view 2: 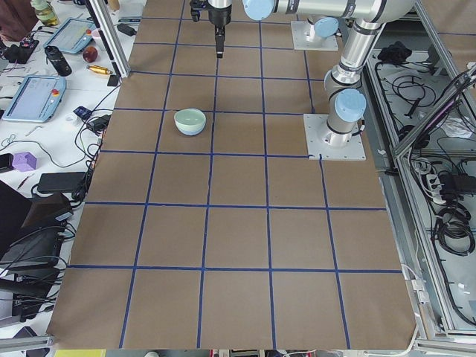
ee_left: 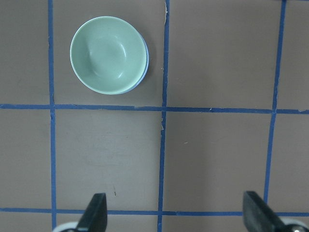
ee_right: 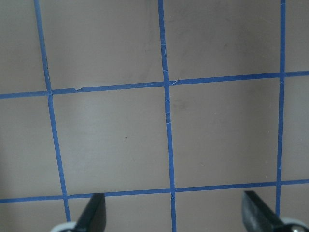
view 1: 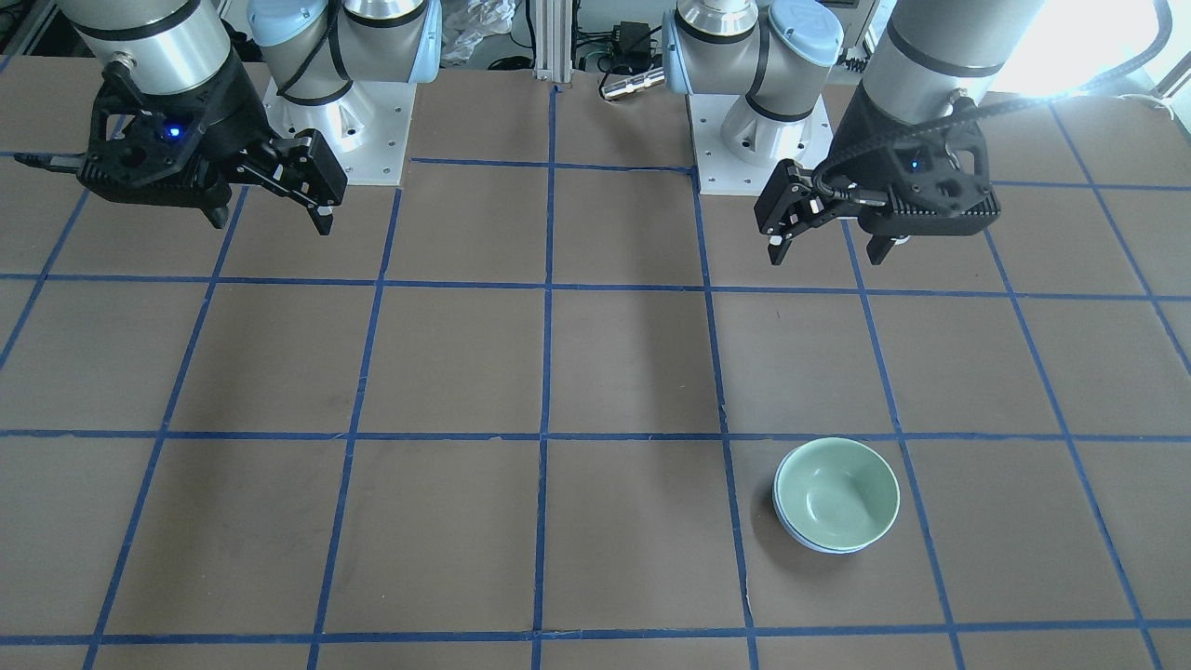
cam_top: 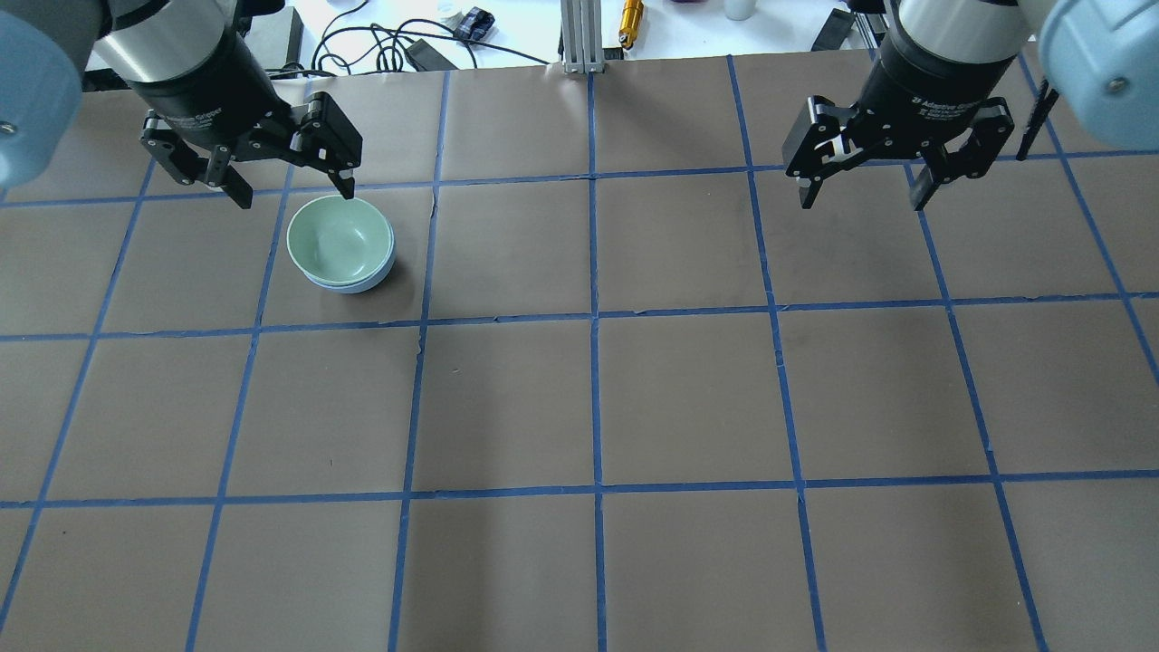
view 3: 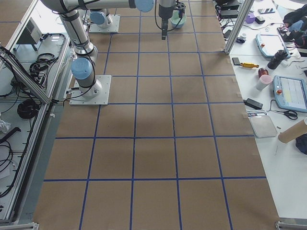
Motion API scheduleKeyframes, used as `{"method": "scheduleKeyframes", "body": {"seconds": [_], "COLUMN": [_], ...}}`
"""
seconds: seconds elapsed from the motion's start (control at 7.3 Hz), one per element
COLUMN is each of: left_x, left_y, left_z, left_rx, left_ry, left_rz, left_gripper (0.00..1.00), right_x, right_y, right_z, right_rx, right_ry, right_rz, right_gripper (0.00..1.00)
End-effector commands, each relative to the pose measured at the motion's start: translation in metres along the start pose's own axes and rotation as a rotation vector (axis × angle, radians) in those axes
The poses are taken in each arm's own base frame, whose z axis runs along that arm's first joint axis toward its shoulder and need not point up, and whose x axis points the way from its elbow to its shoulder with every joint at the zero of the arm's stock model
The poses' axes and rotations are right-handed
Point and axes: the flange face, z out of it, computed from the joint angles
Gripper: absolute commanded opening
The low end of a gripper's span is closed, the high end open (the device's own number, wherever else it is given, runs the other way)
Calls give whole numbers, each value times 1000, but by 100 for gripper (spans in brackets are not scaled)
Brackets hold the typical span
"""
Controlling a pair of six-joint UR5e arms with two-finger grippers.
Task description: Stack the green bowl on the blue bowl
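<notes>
The green bowl (cam_top: 340,240) sits nested inside the blue bowl (cam_top: 355,284), of which only a thin rim edge shows beneath it. The stack stands on the table on my left side, and also shows in the front view (view 1: 837,491) and the left wrist view (ee_left: 107,54), with the blue rim (ee_left: 144,72) peeking out. My left gripper (cam_top: 294,192) is open and empty, raised well above the table, apart from the bowls. My right gripper (cam_top: 862,195) is open and empty, raised over the right side.
The table (cam_top: 598,407) is brown paper with a grid of blue tape lines. Both arm bases (view 1: 763,140) stand at the robot's edge. Cables, tablets and tools lie beyond the far edge (view 2: 44,89). A metal post (cam_top: 579,36) stands at the far middle.
</notes>
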Motion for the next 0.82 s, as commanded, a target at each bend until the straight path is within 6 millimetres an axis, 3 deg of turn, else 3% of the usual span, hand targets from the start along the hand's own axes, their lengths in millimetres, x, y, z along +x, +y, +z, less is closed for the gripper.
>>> {"method": "scheduleKeyframes", "body": {"seconds": [0.0,0.68], "left_x": [1,0], "left_y": [4,9], "left_z": [-5,-4], "left_rx": [8,-6], "left_ry": [-3,-11], "left_rz": [-11,-12], "left_gripper": [100,100], "right_x": [0,0], "right_y": [0,0], "right_z": [0,0], "right_rx": [1,1], "right_ry": [0,0], "right_rz": [0,0], "right_gripper": [100,100]}}
